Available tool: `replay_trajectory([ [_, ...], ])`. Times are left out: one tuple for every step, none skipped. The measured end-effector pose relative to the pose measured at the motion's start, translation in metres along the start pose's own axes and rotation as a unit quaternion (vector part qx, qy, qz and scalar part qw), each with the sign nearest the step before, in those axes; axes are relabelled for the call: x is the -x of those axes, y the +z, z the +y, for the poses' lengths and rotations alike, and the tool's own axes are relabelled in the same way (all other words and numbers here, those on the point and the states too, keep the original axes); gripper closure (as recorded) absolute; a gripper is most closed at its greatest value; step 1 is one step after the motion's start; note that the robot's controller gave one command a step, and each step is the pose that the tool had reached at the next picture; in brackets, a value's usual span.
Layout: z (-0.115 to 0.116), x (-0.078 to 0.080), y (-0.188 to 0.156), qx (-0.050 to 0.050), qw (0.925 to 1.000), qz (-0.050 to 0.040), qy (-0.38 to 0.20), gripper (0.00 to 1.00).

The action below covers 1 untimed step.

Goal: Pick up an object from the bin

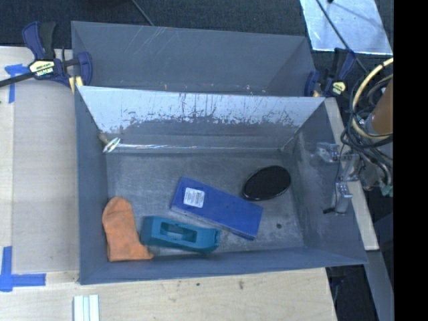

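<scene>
One blue box (215, 208), one black oval (266, 182), one orange cloth (121, 229), one teal tool (179, 235)

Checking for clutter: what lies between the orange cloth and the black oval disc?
The camera view shows the blue box lying between orange cloth and black oval disc, a teal tool beside its near edge.

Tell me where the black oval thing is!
In the camera view, the black oval thing lies in the bin, close to its right wall, just up and right of the blue box.
</scene>
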<state>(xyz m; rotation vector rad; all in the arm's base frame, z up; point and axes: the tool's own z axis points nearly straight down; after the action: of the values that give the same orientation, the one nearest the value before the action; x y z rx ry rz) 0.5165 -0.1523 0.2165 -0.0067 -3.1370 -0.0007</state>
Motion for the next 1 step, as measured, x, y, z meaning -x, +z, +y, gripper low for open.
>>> replay_trajectory([
  [0.0010, 0.0009, -0.0044, -0.001, 1.0000, -0.0034, -0.002, 0.00],
])
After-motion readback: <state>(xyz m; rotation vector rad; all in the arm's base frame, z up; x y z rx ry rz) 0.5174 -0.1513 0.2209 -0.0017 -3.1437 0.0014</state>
